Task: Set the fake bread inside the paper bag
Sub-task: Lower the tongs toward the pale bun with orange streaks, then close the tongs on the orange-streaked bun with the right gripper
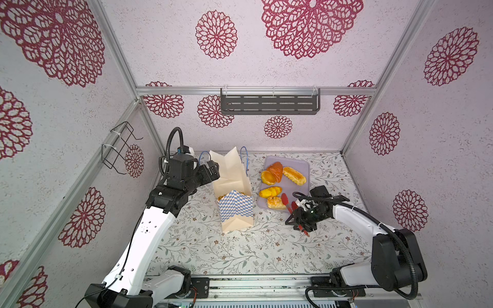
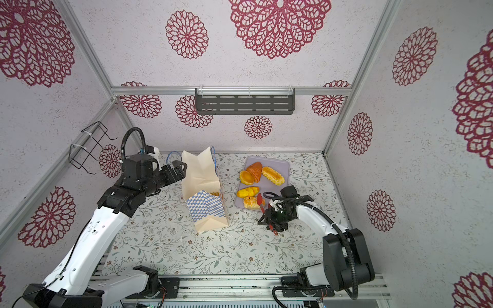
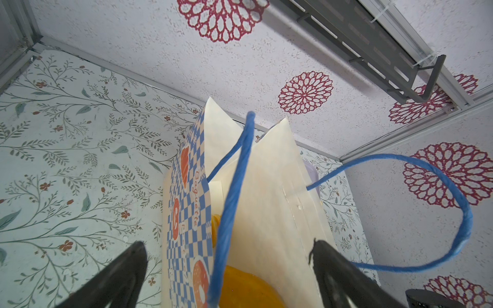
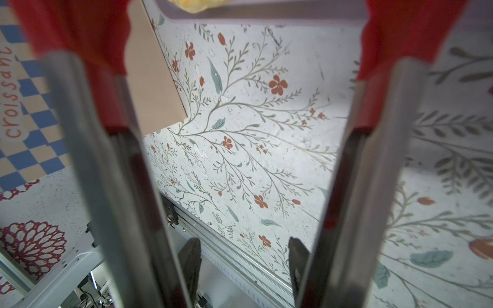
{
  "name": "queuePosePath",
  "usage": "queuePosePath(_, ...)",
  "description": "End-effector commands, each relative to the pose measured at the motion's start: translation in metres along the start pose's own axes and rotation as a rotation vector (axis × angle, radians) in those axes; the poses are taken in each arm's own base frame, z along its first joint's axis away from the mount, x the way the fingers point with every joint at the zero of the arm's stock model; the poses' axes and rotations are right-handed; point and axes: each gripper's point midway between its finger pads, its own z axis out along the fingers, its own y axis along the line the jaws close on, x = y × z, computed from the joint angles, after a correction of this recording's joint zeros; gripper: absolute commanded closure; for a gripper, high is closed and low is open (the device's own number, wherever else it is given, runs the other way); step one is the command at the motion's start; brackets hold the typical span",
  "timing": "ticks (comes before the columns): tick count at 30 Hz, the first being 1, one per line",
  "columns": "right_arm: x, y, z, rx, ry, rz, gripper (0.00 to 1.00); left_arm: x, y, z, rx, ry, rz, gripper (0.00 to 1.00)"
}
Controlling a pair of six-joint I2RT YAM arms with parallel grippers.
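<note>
Top views, near to far. Your right end effector (image 1: 299, 222) hangs low over the desk (image 1: 240, 253), clamped on the tongs (image 1: 284, 199). Their red tips point far-left over the near end of the lilac tray (image 1: 304, 163), spread, nothing between them. Right wrist view shows desk, the tray's edge and part of a yellow piece through that gap.

Left of the tray your paper bag (image 1: 236, 210) stands upright, long axis vertical, mouth open upward, chequered face toward the near side. At least two yellow pieces are already inside.

Five pieces of fake bread (image 1: 270, 191) lie on the tray:
- pastry (image 1: 274, 203): nearest, just beside the tongs tips, long axis left-right
- long loaf (image 1: 294, 176): runs far-left to near-right
- croissant (image 1: 277, 170): lies roughly near-far, touching a round bun (image 1: 267, 178)

Your left end effector (image 1: 214, 170) is at the bag's upper left rim, jaws wide apart, gripping nothing. Left wrist view has the bag wall and one blue cord handle (image 3: 234, 200) between the fingers (image 3: 125, 272), the handle crossing the mouth. Contact with the paper: cannot tell.

Farthest, a grey shelf (image 1: 269, 105) on the back wall.
</note>
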Motion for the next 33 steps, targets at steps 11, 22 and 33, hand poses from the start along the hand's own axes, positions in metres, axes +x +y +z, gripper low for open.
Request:
queuePosePath(11, -0.005, 0.005, 0.010, -0.030, 0.011, -0.040, 0.48, -0.006, -0.002, -0.002, 0.011, -0.024, -0.009, 0.00)
queuePosePath(22, -0.004, 0.001, 0.012, -0.017, 0.014, -0.038, 0.58, -0.004, 0.000, 0.000, 0.006, -0.020, -0.006, 0.00)
queuePosePath(33, -0.011, 0.005, -0.002, 0.018, -0.038, -0.059, 0.70, -0.004, -0.001, -0.001, 0.008, -0.019, -0.009, 0.00)
